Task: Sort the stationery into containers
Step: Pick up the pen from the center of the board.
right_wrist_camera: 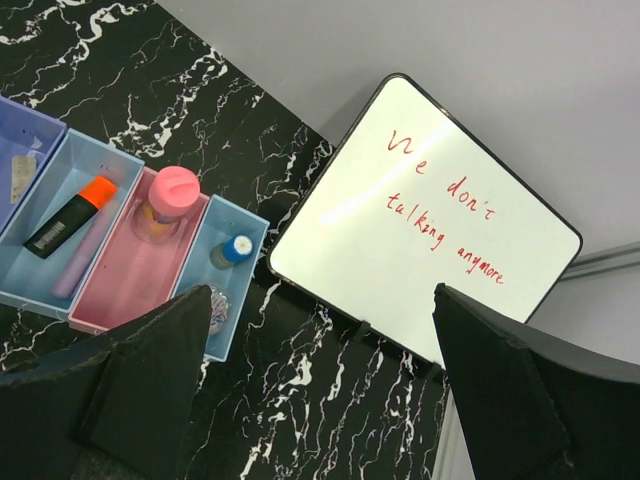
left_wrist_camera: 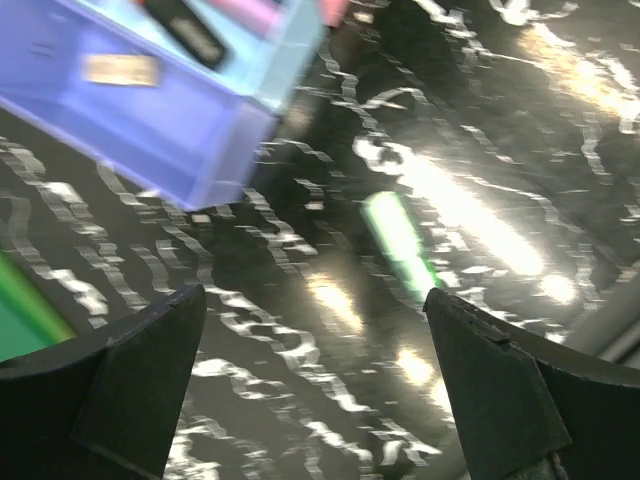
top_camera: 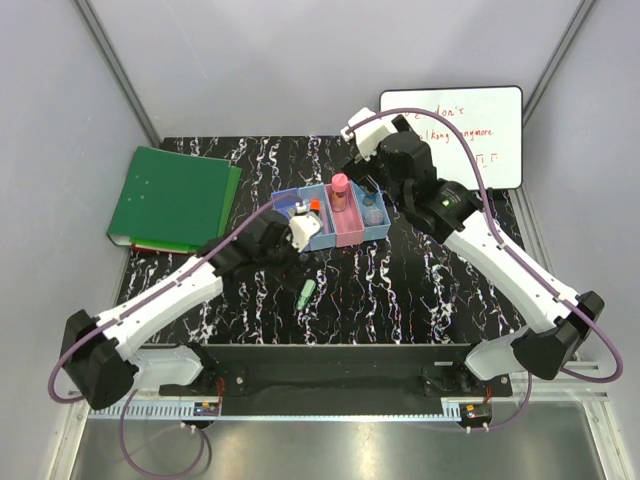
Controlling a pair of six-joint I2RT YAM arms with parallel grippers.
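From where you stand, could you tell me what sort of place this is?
Most likely a robot lab test cell dressed as a desk: plain grey walls enclose a black marbled table, with a green binder, a whiteboard and a row of small bins as props.

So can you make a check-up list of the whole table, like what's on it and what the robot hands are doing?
Surface: black, white-veined marble-look tabletop; no spills seen.
Job's things: row of four joined plastic bins holds an orange-capped black marker, a pink-capped tube and a blue-capped bottle; one green highlighter lies loose on the tabletop in front of the bins.
Clutter: flat green binder at the left; white whiteboard with red handwriting at the right rear.
Grippers: left gripper open and empty over the tabletop; right gripper open and empty.
Cables: purple cables run along both arms.
Surroundings: grey walls and metal frame posts.
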